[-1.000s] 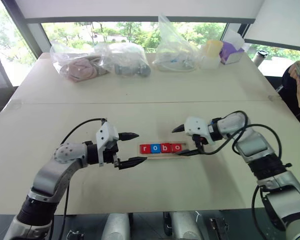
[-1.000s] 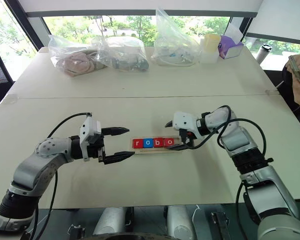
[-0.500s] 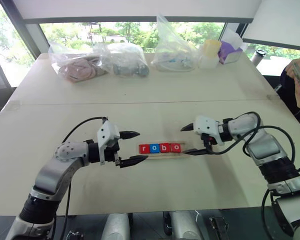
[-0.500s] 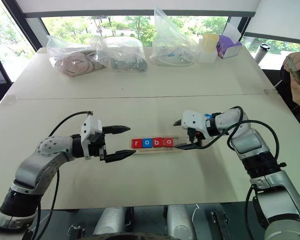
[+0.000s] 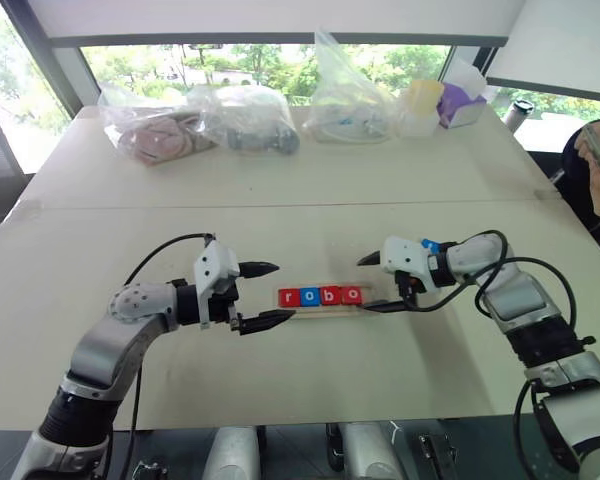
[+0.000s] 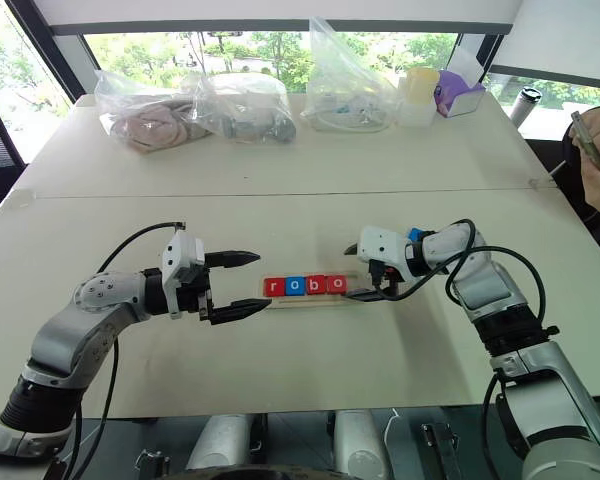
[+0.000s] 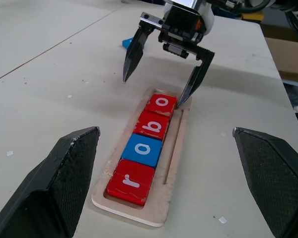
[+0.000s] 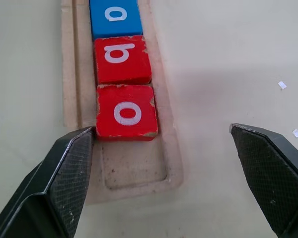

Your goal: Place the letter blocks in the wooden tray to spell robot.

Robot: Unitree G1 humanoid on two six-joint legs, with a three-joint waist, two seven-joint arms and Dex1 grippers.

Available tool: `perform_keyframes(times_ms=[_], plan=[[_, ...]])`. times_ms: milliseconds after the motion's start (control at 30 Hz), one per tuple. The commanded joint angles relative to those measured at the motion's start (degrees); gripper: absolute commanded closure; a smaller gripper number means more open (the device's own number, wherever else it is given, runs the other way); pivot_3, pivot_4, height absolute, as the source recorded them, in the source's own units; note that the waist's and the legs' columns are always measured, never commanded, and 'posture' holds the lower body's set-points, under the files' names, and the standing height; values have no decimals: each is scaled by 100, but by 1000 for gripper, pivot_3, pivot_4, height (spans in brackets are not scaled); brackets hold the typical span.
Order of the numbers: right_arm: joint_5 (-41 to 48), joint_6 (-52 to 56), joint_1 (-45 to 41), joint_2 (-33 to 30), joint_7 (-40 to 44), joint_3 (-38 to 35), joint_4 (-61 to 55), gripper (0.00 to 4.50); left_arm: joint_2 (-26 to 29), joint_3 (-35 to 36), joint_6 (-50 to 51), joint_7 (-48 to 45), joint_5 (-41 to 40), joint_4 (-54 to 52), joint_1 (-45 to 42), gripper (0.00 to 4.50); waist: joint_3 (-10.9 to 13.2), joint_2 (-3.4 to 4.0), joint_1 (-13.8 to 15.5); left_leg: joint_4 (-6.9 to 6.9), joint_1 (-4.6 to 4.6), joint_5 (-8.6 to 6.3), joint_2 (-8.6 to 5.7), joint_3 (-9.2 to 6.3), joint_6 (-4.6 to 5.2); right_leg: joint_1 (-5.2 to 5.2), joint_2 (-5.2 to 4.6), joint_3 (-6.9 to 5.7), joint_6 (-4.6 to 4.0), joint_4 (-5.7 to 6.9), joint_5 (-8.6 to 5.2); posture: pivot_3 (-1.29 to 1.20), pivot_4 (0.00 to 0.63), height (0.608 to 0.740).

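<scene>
Four letter blocks (image 7: 144,158), red, blue, red, red, lie flat in the wooden tray (image 7: 173,163) at frame center, spelling "robo".

Four letter blocks (image 7: 144,152), three red and one blue, fill one wooden tray (image 7: 175,163).

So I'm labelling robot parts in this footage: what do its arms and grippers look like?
Both arms are silver-grey metal with rounded joint housings and dark bands near the bases, each trailed by a looping black cable. The left gripper and right gripper each have a white boxy body and two black tapered fingers with textured pads.
</scene>
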Motion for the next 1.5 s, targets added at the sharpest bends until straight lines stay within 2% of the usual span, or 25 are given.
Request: perform_keyframes(times_ms=[33, 233, 467, 1233, 1400, 1500], plan=[[67, -17, -128, -23, 24, -114, -144, 71, -9, -17, -144, 5, 3, -94, -44, 0, 0, 0, 2, 0, 0, 0, 0, 0, 0, 0, 0, 0, 0, 0, 0, 0, 150, 740], [303, 332, -30, -254, 165, -326, -523, 71, -13, -19, -161, 10, 11, -89, -31, 0, 0, 0, 10, 0, 0, 0, 0, 0, 0, 0, 0, 0, 0, 0, 0, 0, 150, 740], [415, 526, -8, -545, -124, -769, -529, 71, -27, -39, -221, -12, 26, -25, -48, 0, 0, 0, 8, 1, 0, 0, 0, 0, 0, 1, -1, 0, 0, 0, 0, 0, 150, 740], [17, -23, 140, 144, -600, -278, -55, 71, 42, -59, -223, -21, -41, -47, -75, 0, 0, 0, 1, 1, 0, 0, 0, 0, 0, 1, 1, 1, 0, 1, 0, 0, 150, 740], [10, 0, 118, 194, -594, -264, -121, 71, 33, -67, -225, -1, -41, -39, -83, 0, 0, 0, 2, 1, 0, 0, 0, 0, 0, 1, 1, 1, 1, 1, 0, 0, 150, 740], [-55, -70, 107, 9, -566, -346, -108, 71, 29, -65, -222, 16, -42, -50, -72, 0, 0, 0, 3, 1, 0, 0, 1, 0, 0, 1, 1, 1, 1, 1, 0, 0, 150, 740]])
